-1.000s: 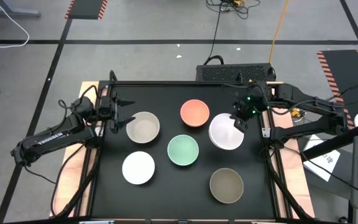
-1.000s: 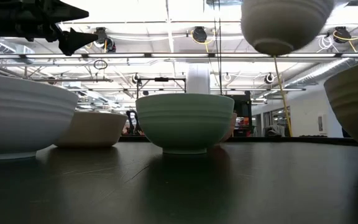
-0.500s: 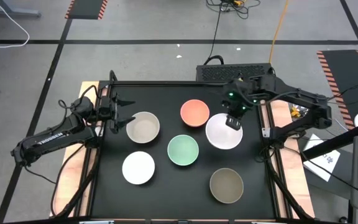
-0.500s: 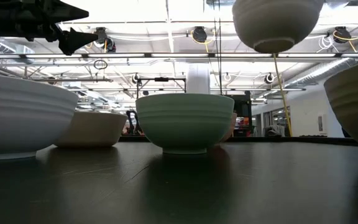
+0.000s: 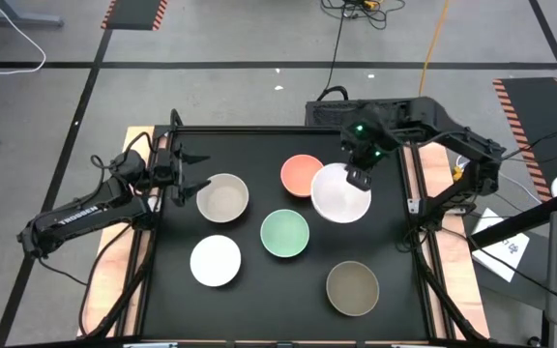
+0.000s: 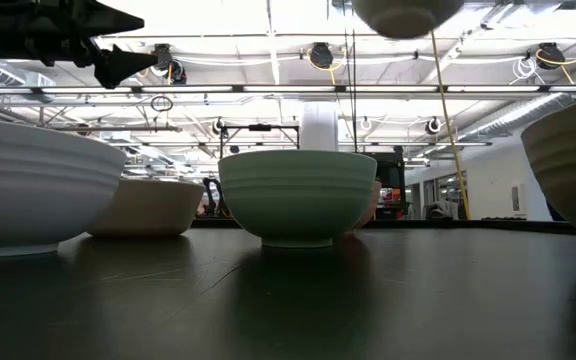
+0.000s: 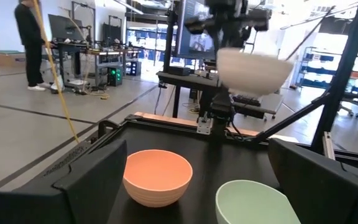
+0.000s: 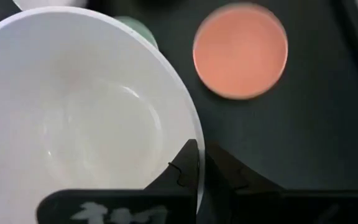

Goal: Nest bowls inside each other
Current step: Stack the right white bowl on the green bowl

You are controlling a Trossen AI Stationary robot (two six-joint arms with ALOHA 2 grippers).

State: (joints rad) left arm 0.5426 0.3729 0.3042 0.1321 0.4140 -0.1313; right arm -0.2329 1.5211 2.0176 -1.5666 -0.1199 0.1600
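In the low view the lifted white bowl (image 6: 408,14) is cut off by the top edge, so only its base shows, and the right gripper (image 5: 358,178) holding it is out of sight there. The olive-tan bowl (image 6: 573,165) is cropped at the right edge, the near white bowl (image 6: 30,190) at the left. The coral-pink bowl (image 6: 370,205) is almost wholly hidden behind the mint-green bowl (image 6: 297,195).

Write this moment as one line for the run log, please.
right gripper: shut on white bowl rim, held in air beside coral bowl | left gripper: open, waiting by beige bowl | nested: none
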